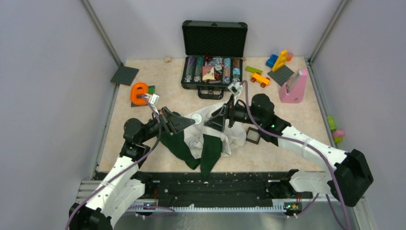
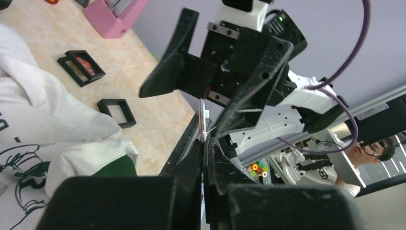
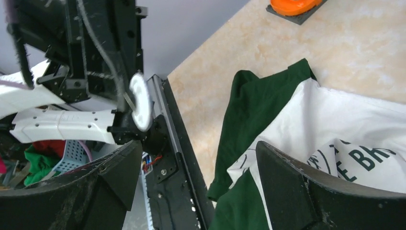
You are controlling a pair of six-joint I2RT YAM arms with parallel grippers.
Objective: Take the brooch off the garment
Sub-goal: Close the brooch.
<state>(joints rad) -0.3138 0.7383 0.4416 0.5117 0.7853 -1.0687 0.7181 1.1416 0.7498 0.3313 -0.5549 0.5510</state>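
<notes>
Left tool: pressed together, pinching the edge of a thin pale round piece, judged to be the brooch. No orange-red face can be made out on it from either wrist view. In the left wrist view it is seen edge-on at frame centre. In the right wrist view it shows as a flat disc, left of centre, with a fine pin-like line across it.

The brooch is held up, clear of the garment. No cloth is seen touching it. The garment lies crumpled on the bench, white body and dark green sleeves, in the lower middle of the top view.

Right tool: spread wide, nothing between its fingers, set facing the left tool with the brooch between the two. This placing is judged to suit a hand-over.

An edge grip is judged to have been chosen because it leaves the faces and pin free.

Stage, as a judgement: the separation appears done, and setting the brooch down appears to remain.

Risk: the thin disc could twist or slip from so narrow a pinch.
</notes>
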